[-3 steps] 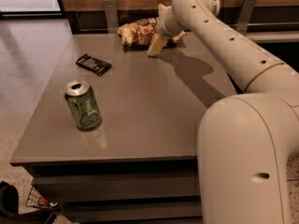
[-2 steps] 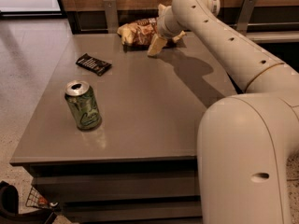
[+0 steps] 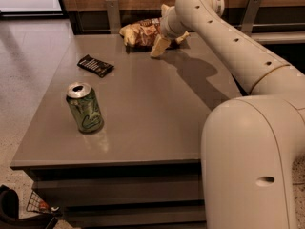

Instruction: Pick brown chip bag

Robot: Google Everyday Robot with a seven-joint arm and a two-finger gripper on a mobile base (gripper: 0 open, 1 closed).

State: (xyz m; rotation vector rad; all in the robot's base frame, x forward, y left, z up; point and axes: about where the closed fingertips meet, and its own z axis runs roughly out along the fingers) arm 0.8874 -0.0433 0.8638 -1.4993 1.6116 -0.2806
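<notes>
The gripper [image 3: 170,41] hung low over the far edge of the table [image 3: 152,128], its pale fingers [image 3: 159,46] spread apart with the brown chip bag between them. One tip pointed down at the tabletop. The cream arm [image 3: 228,37] reached to it from the robot's bulky body at the near right and cast a shadow across the grey surface.

Mostly left of the gripper lay the brown chip bag [image 3: 139,32], crumpled on the far edge of the table and passing behind the nearer finger, its right end showing beyond it. Whether the two actually touched could not be told.

Further left and nearer sat a small flat black wrapped bar [image 3: 96,65], well apart from the bag. Nearer still stood a green can [image 3: 85,108], upright, with its top opened. Neither lay between the gripper and the bag.

Compared with a second before, nothing had visibly shifted: the gripper, bag, bar and can all kept the same places.
</notes>
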